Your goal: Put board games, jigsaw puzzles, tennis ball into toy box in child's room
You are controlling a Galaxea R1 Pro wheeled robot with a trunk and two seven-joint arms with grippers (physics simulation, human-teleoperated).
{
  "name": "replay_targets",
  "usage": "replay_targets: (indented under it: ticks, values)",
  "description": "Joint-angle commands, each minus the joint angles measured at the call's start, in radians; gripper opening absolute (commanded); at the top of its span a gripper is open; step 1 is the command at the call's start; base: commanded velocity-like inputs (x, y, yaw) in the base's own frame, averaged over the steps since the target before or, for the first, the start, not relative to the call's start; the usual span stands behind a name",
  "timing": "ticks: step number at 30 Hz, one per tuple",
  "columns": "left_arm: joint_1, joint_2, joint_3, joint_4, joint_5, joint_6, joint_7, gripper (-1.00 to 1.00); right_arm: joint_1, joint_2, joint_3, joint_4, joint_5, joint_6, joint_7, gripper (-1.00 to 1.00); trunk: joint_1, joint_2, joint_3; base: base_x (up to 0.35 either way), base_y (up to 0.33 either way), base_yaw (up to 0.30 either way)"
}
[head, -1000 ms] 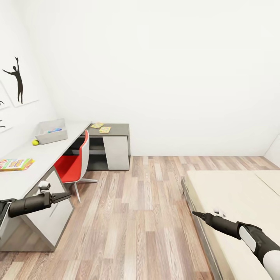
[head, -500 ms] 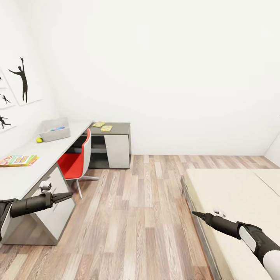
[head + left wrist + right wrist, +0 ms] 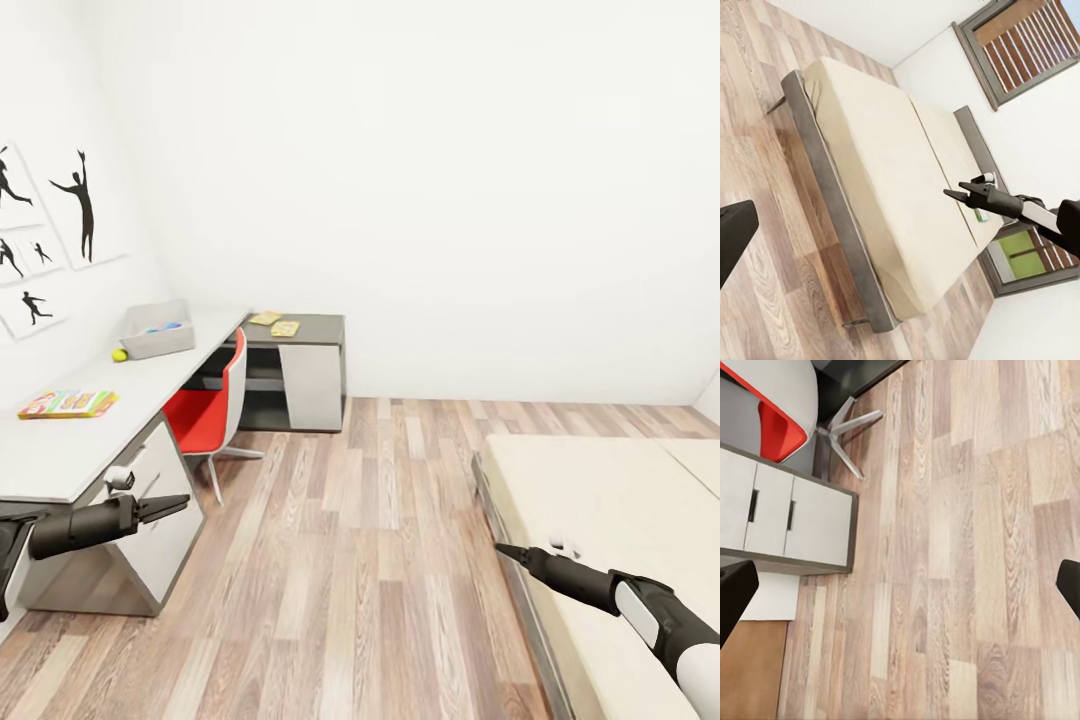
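Observation:
The table runs along the left wall. On its light top stand the toy box, with something blue inside, the tennis ball beside it, and one board game nearer me. Two jigsaw puzzles lie on the lower dark section. The bed is at the right, and something green and white lies on its mattress. My left gripper hangs open by the table's near corner. My right gripper is open over the bed's edge. Both are empty and far from the toys.
A red and white swivel chair stands tucked at the table. Wood-plank floor lies open between table and bed. Black silhouette pictures hang on the left wall. The left wrist view shows a window behind the bed.
The whole head view has swung left: more wall pictures show and the table has slid rightward in the picture. Both arms hold the same pose, and nothing was grasped.

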Motion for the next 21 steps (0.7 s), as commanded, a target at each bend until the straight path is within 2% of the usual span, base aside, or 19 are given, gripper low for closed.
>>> replay_targets:
  ticks: [1, 11, 21]
  values:
    - [-0.001, 0.000, 0.002, 0.000, -0.007, 0.010, -0.007, 1.00, -0.001, 0.000, -0.003, 0.000, -0.004, 0.009, 0.002, 1.00, 0.001, -0.002, -0.002, -0.023, -0.001, 0.046]
    - [-0.001, -0.001, 0.001, 0.000, -0.008, 0.010, -0.007, 1.00, -0.001, 0.000, -0.005, -0.001, -0.005, 0.009, 0.003, 1.00, 0.001, -0.002, -0.001, -0.008, -0.006, 0.016]
    - [-0.001, -0.001, 0.000, 0.000, -0.008, 0.010, -0.007, 1.00, -0.001, 0.000, -0.005, 0.000, -0.005, 0.009, 0.002, 1.00, 0.001, -0.002, -0.001, -0.001, -0.137, 0.001]
